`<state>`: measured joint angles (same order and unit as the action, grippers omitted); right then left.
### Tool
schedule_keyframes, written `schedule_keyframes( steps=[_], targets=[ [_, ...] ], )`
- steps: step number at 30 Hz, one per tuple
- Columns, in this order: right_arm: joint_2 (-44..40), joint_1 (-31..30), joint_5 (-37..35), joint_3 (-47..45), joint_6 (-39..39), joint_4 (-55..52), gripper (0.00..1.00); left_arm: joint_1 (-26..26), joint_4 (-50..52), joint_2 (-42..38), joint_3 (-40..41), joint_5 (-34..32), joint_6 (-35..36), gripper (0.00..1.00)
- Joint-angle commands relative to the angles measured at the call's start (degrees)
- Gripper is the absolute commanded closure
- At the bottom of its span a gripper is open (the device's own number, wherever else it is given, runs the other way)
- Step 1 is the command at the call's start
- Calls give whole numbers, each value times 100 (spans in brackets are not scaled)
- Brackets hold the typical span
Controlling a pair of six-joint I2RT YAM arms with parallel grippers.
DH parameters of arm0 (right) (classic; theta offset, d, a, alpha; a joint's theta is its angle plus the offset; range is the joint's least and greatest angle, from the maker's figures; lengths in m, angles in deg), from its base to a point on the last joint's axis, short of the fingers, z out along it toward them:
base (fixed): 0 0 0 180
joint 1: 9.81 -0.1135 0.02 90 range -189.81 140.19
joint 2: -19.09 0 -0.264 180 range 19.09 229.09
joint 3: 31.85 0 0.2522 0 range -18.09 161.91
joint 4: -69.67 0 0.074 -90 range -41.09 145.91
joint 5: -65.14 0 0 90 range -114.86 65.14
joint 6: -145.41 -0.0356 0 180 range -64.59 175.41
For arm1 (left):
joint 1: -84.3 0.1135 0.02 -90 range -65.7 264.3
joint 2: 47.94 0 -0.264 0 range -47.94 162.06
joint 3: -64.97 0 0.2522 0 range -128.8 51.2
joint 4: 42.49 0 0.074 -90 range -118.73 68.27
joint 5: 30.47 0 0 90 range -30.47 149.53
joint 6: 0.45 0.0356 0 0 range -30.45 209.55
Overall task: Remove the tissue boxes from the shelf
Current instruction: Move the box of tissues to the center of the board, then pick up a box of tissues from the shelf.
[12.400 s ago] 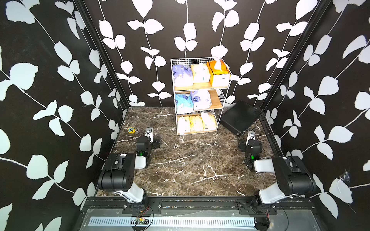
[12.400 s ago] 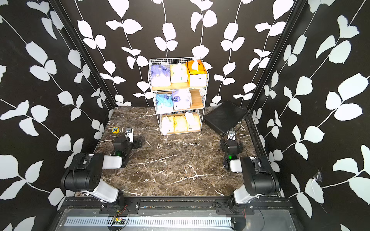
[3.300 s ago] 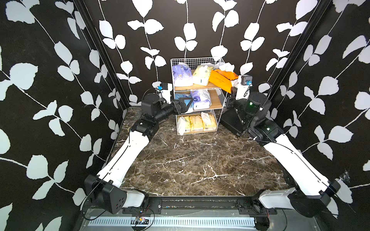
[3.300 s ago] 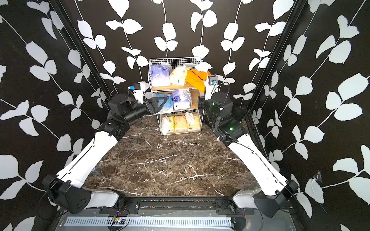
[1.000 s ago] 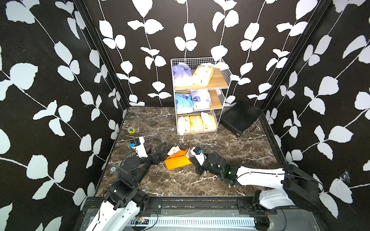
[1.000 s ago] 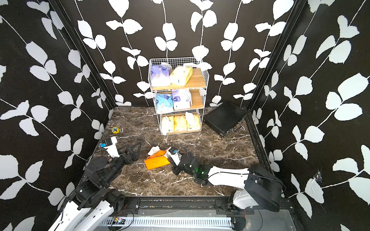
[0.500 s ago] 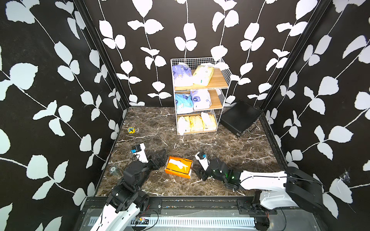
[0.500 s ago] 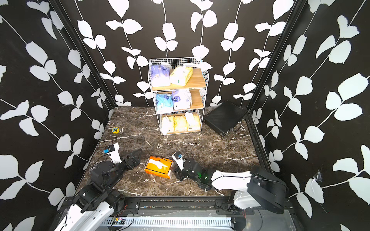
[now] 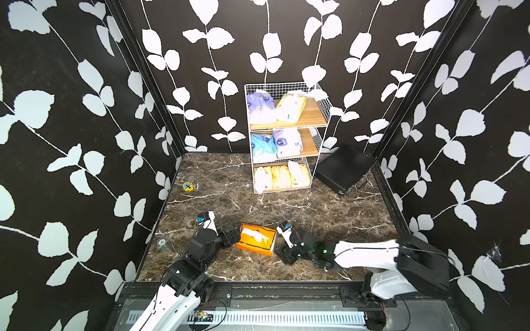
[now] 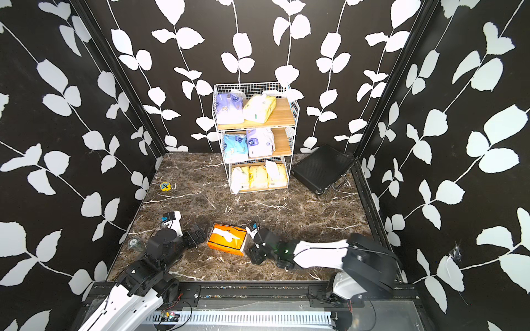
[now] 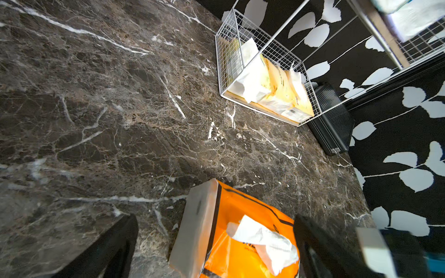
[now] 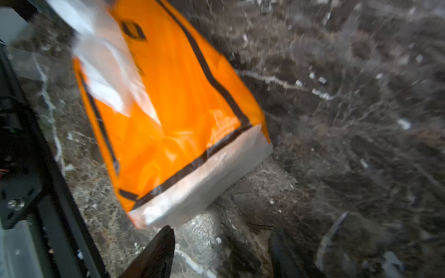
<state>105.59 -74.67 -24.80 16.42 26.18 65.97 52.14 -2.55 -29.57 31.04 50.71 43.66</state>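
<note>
**Near edge of desk (image 9: 329, 217)**
- Left gripper (image 9: 232, 233): well above the marble, jaws wide open, one end of the orange tissue box between them. Whether they touch it cannot be told.
- Orange tissue box (image 9: 256, 239): black-trimmed, lying flat on the desk between the two grippers, with a white tissue sticking out of the top.
- Right gripper (image 9: 282, 253): just beside the box's other end, jaws parted over bare marble, holding nothing.

**Far end**
- Shelf (image 9: 314, 116), against the back wall:
  - Top tier: lavender pack (image 9: 259, 110), tilted pale yellow pack (image 9: 289, 107).
  - Middle tier: light blue pack (image 9: 262, 147), lavender pack (image 9: 286, 143).
  - Bottom tier: three pale yellow packs (image 9: 282, 177).
- Black ribbed case (image 9: 342, 169): beside the shelf, in the corner.
</note>
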Motion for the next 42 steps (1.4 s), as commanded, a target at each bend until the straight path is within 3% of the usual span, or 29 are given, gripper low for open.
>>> schedule_keyframes(
  steps=[1, 9, 15, 19, 21, 29, 33, 38, 42],
  targets=[
    [402, -7, 80, 628, -187, 10, 35, -27, -257, 86, -15, 96, -62, 1],
    [955, 569, 247, 1223, -221, 28, 34, -27, -95, 254, -220, -14, 124, 1],
    [698, 606, 359, 1681, 239, -714, 30, -27, 108, 388, -728, -196, 462, 1],
    [101, 615, -346, 1777, 302, -1289, 14, -27, 299, 664, -1370, -293, 854, 1],
    [-251, 631, -715, 1837, 345, -1642, 1, -27, 352, 942, -1788, -255, 1197, 1],
    [-1405, 960, -1030, 2537, 626, -2905, 1, -24, 1151, 2565, -3966, -317, 2387, 1],
    [-1762, 1319, -1085, 3524, 893, -3584, 1, -17, 751, 3067, -4375, -160, 2510, 1],
    [-1779, 2063, -694, 4746, 1079, -3779, 5, -17, 468, 3808, -4903, 226, 2505, 1],
    [-1131, 2479, -384, 6010, 1248, -4010, 8, -18, 295, 4201, -5044, 380, 2454, 1]
  ],
)
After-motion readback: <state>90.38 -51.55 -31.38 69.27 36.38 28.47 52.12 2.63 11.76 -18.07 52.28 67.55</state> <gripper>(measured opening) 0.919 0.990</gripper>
